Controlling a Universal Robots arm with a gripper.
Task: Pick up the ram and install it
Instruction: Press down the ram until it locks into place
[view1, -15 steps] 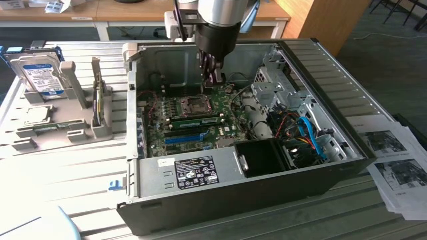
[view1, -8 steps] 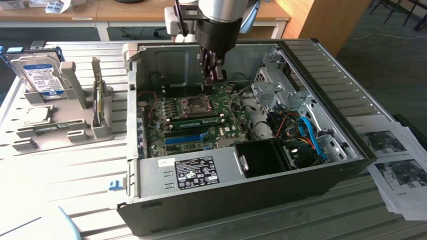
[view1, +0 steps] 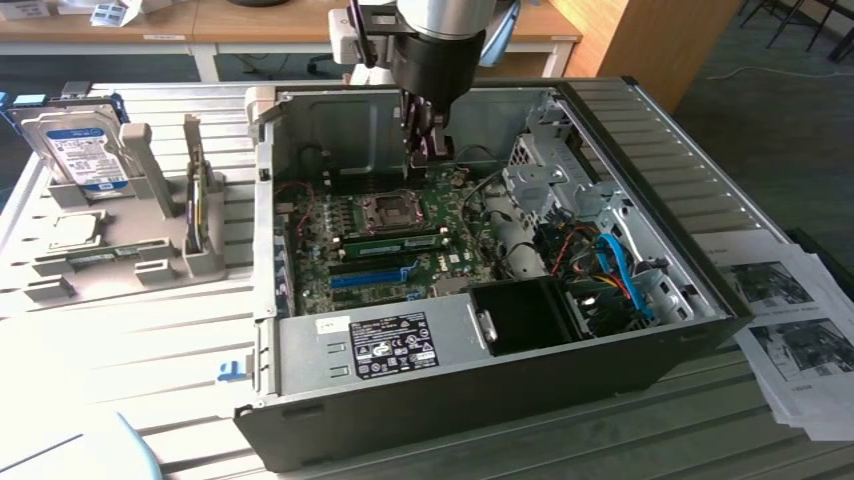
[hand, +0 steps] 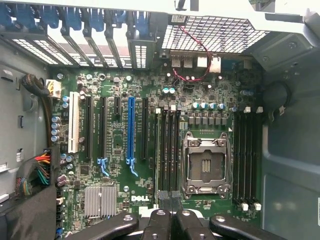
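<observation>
The gripper (view1: 430, 150) hangs inside the open computer case (view1: 641, 340), fingers pressed together with nothing visibly between them, above the motherboard (view1: 387, 250). In the exterior view, a green ram stick (view1: 395, 243) lies seated in a slot just at 6 o'clock from the CPU socket (view1: 396, 210) — the gripper stands at about 1 o'clock from it, well above. The blue slot (view1: 367, 279) sits at 6 o'clock from the ram. In the wrist view the closed fingertips (hand: 171, 220) hover over the memory slots (hand: 170, 150) at 9 o'clock of the CPU socket (hand: 205, 162). Outside the case, at 9 o'clock in the exterior view, a hard drive (view1: 83, 150) stands upright in a grey holder (view1: 134, 255).
</observation>
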